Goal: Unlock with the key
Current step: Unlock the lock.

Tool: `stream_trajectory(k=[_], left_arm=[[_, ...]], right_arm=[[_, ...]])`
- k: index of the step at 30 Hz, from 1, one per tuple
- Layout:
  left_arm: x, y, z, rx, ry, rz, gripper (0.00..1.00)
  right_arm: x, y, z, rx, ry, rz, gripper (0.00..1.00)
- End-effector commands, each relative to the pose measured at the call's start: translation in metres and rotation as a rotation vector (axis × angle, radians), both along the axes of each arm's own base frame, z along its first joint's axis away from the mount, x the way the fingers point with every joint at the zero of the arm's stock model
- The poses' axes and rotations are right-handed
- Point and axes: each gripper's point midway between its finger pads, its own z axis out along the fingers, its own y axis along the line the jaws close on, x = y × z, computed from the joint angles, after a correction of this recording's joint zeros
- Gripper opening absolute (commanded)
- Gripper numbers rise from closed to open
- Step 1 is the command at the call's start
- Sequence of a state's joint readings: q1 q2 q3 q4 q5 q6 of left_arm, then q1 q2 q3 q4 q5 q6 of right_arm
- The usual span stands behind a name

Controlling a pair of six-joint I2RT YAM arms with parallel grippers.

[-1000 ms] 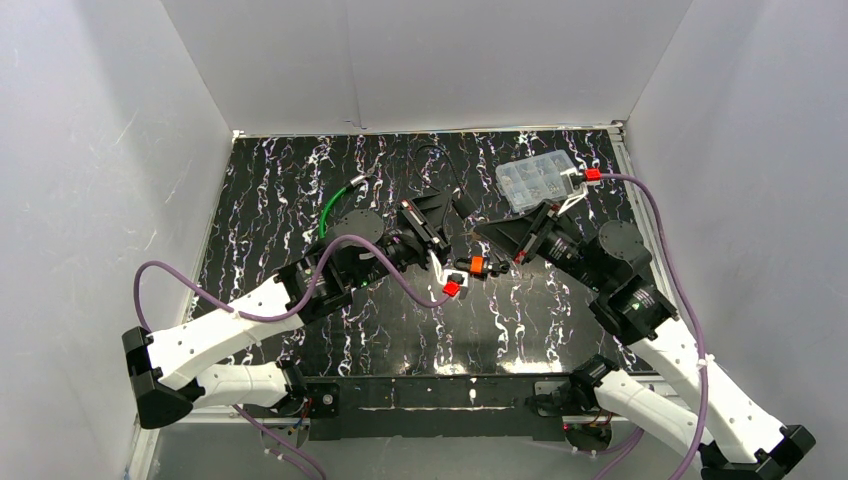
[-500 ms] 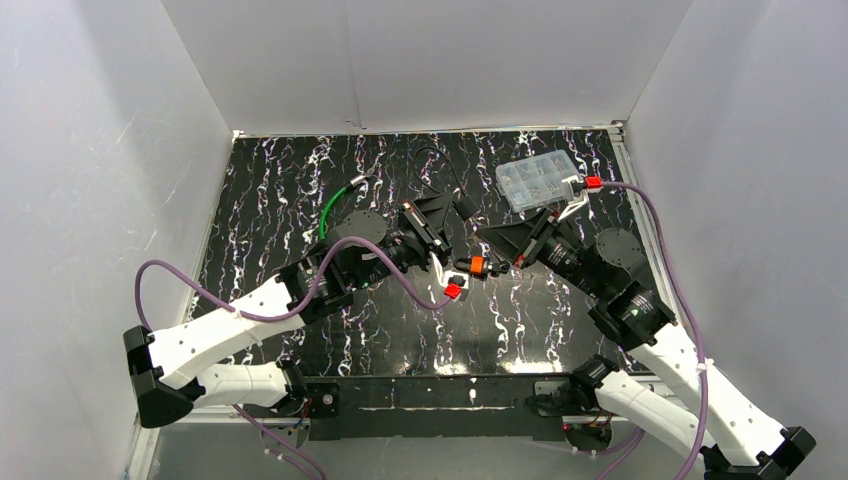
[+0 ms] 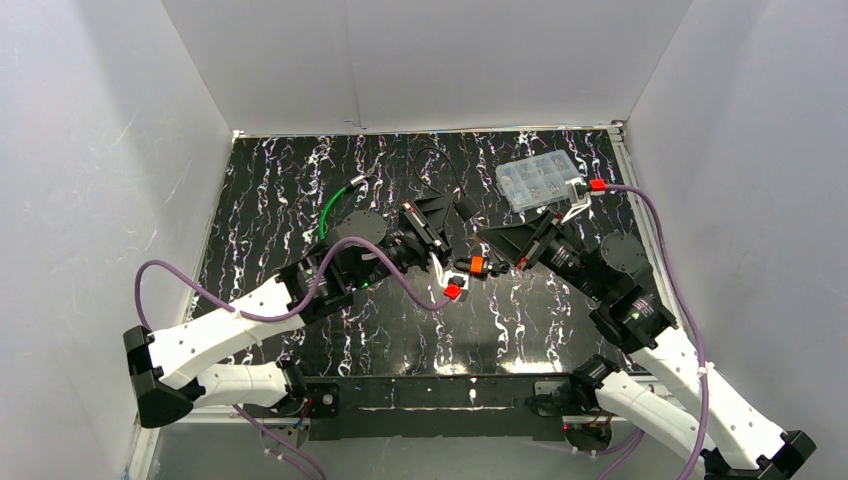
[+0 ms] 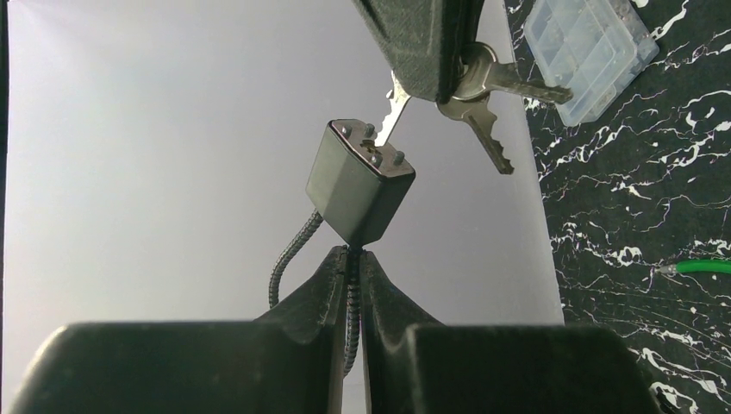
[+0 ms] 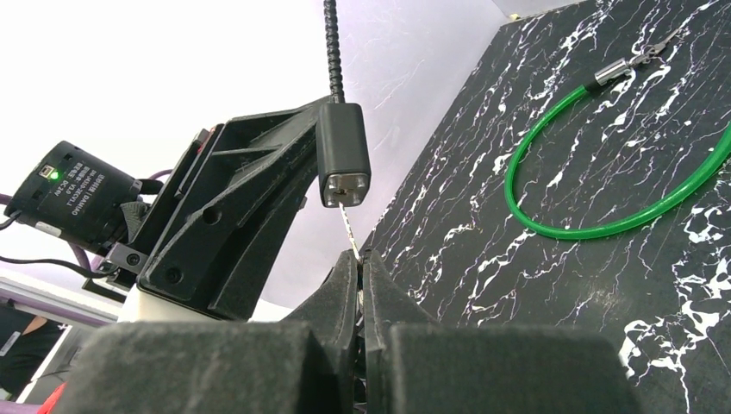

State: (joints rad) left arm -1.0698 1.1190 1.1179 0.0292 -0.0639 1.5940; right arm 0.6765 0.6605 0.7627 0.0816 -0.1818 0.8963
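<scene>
A small dark padlock [image 4: 359,191] hangs in the air by its ribbed steel cable [image 4: 289,259]. My left gripper [image 4: 353,254] is shut on that cable just below the lock body. My right gripper [image 5: 359,259] is shut on a silver key [image 5: 348,228], whose blade tip meets the keyhole face of the padlock [image 5: 343,155]. Two spare keys [image 4: 487,129] dangle from the same ring beside the right fingers [image 4: 427,43]. In the top view both grippers meet over the middle of the table, the left gripper [image 3: 442,212] facing the right gripper [image 3: 487,233].
A clear plastic compartment box [image 3: 540,180] lies at the back right of the black marbled table [image 3: 300,180]. A green cable loop [image 3: 335,205] lies back left, behind the left arm. White walls enclose three sides.
The right arm's elbow and wrist have barely moved. Both grips and the lock stay where they were.
</scene>
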Motion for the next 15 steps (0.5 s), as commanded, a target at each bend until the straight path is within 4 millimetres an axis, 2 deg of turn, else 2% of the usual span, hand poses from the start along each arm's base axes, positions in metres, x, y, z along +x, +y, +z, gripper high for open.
stream_trajectory(k=[1, 15], left_arm=[[-0.0034, 0.0029, 0.0161, -0.046, -0.032, -0.003, 0.00], [-0.0061, 0.0044, 0.0207, -0.057, -0.049, -0.014, 0.00]], right_arm=[[-0.0031, 0.0003, 0.0209, 0.057, -0.057, 0.010, 0.01], [0.0036, 0.0018, 0.0214, 0.049, -0.056, -0.010, 0.01]])
